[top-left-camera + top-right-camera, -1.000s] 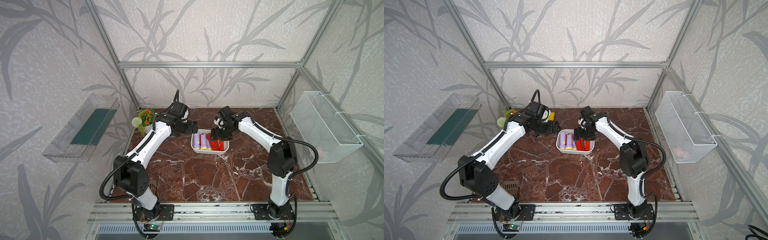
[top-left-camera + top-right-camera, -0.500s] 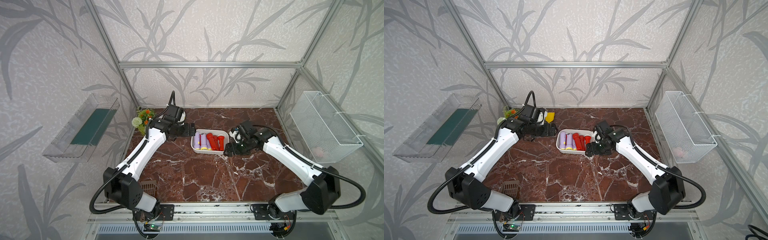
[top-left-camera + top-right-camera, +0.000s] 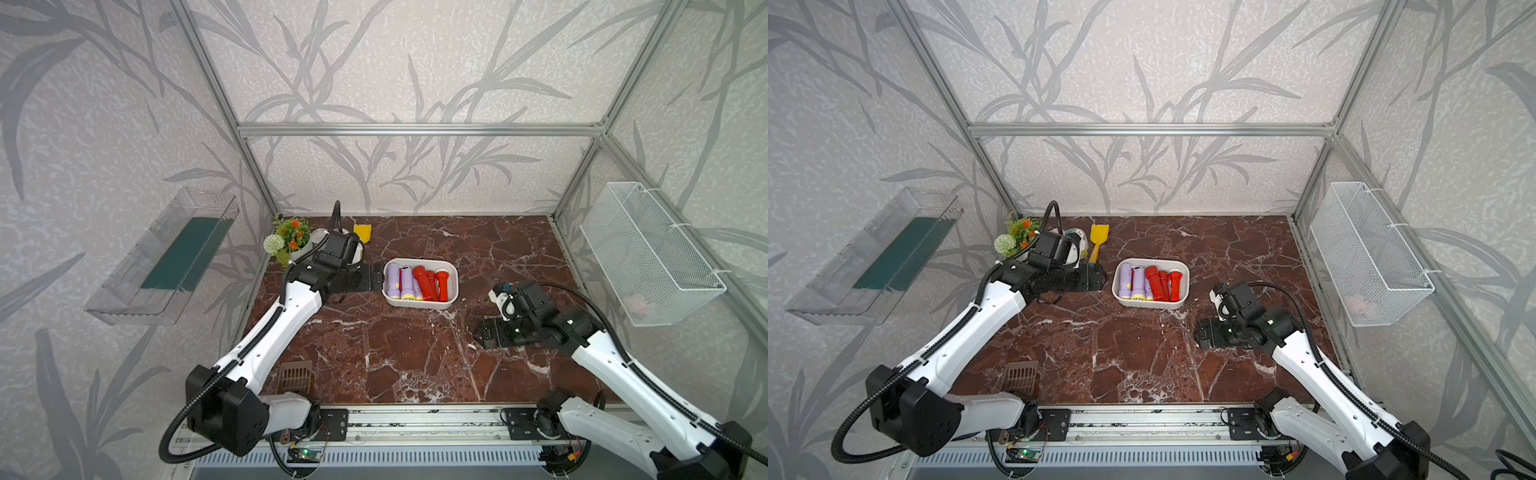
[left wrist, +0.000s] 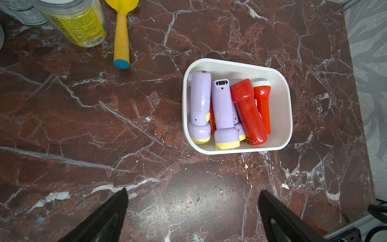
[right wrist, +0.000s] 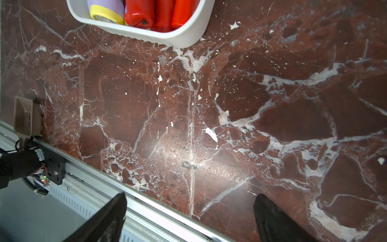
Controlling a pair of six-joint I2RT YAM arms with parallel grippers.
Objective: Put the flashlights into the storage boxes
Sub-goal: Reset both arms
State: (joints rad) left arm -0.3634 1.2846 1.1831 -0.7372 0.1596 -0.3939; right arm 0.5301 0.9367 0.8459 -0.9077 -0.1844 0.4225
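The white storage box [image 3: 419, 306] [image 3: 1150, 304] sits mid-table, holding several flashlights side by side. The lilac ones [image 3: 394, 280] [image 4: 200, 100] lie to the left and the red ones [image 3: 427, 284] [image 4: 247, 111] to the right. Just left of the box, my left gripper [image 3: 377, 277] [image 4: 192, 194] hangs low, open and empty. Away at the box's front right, over bare marble, my right gripper [image 3: 484, 332] [image 5: 189, 199] is open and empty too. The right wrist view catches only the box's near wall [image 5: 146, 35] and some flashlight ends [image 5: 138, 12].
A yellow toy shovel [image 3: 362, 232] [image 4: 121, 42], a yellow-labelled jar [image 4: 77, 21] and a flower pot [image 3: 291, 237] stand at the back left. A brown grated scoop [image 3: 296, 374] lies by the front rail. The walls carry a wire basket [image 3: 648, 253] and a clear bin [image 3: 166, 257].
My right arm has drawn back from above the box to the front right, and its jaws have spread wider. The left arm has eased slightly away from the box. The red flashlights now lie uncovered.
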